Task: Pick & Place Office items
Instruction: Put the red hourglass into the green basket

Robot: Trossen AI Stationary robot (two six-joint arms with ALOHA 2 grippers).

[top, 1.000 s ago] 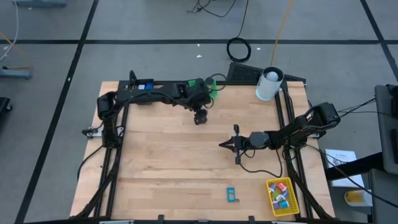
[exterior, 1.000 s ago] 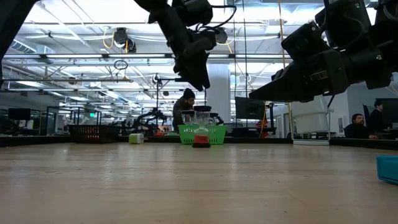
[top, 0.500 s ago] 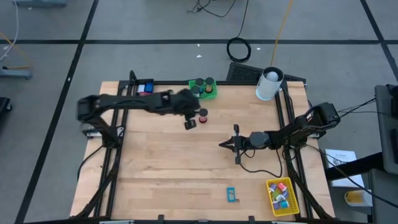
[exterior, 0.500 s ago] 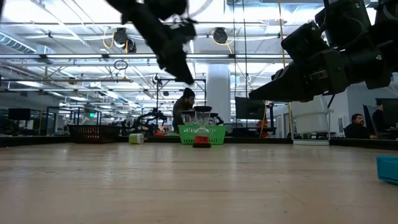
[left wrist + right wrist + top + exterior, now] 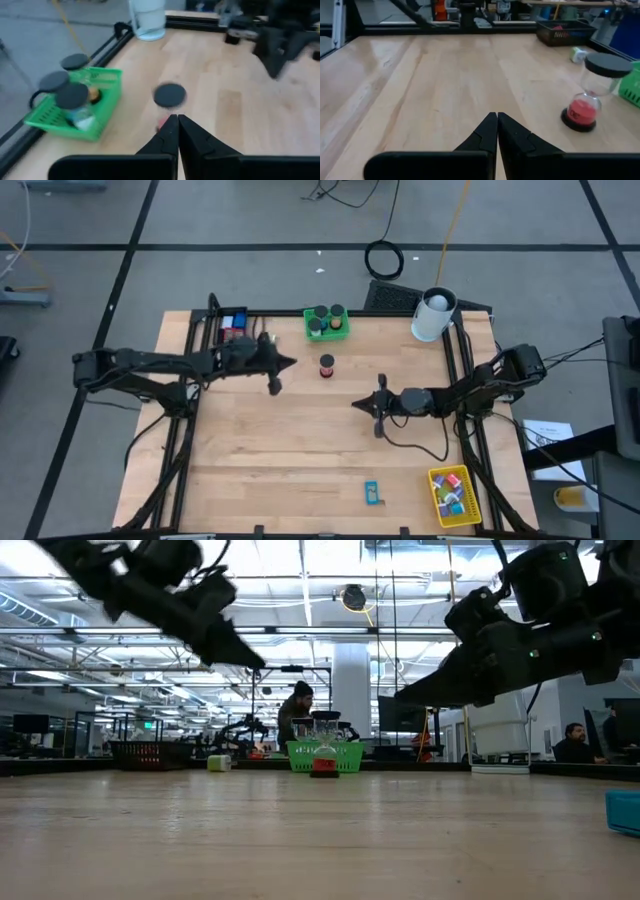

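High view: left gripper (image 5: 288, 363) is hovering with jaws fully closed, holding nothing. The hourglass timer (image 5: 326, 366) with red sand is standing just ahead of its tips, apart from them, beside the green bin (image 5: 327, 323). Right gripper (image 5: 356, 406) is also closed and empty, timer off to its side. Next pick is probably the timer: reopen the jaws first, straddle the glass waist, close gently.
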